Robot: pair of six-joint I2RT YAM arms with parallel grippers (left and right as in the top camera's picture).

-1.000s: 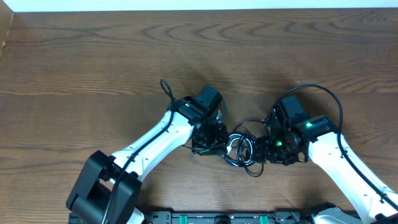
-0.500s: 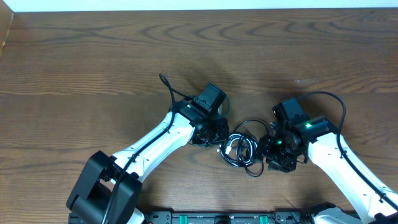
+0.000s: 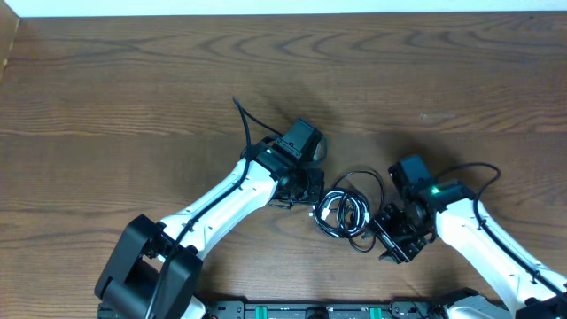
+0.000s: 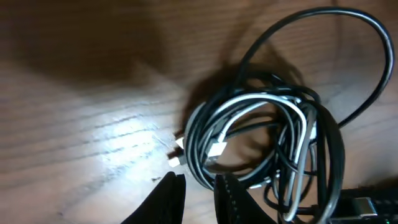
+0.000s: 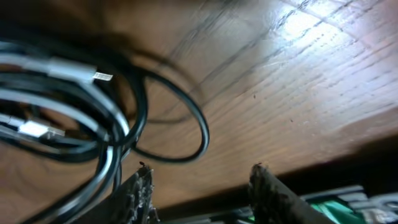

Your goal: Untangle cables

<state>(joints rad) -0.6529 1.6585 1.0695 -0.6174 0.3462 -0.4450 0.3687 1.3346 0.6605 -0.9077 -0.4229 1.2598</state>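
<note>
The cables (image 3: 345, 213) are lying in one loose coil on the table (image 3: 133, 89), low and just right of centre, squarely between the two arms. Seen from overhead, the bundle's long axis is running roughly 6 to 12 o'clock. Its biggest black loop is bulging out toward 1 o'clock.

There's one white cable (image 4: 249, 101) wound inside the black strands (image 4: 196, 163); how many black cables there are, I cannot tell. Two silver plug ends (image 5: 102, 76) are showing in the right wrist view.

The left arm is angling in from 7 o'clock. The left gripper (image 3: 312, 197) is sitting at the coil's 9 o'clock edge, its pincer showing only a narrow slit with nothing in it.

The right arm is angling in from 5 o'clock. The right gripper (image 3: 387, 232) is sitting at the coil's 4 o'clock side, with its fingers (image 5: 138, 190) spread moderately wide and gripping nothing. A black strand is passing just beside one of them.
</note>
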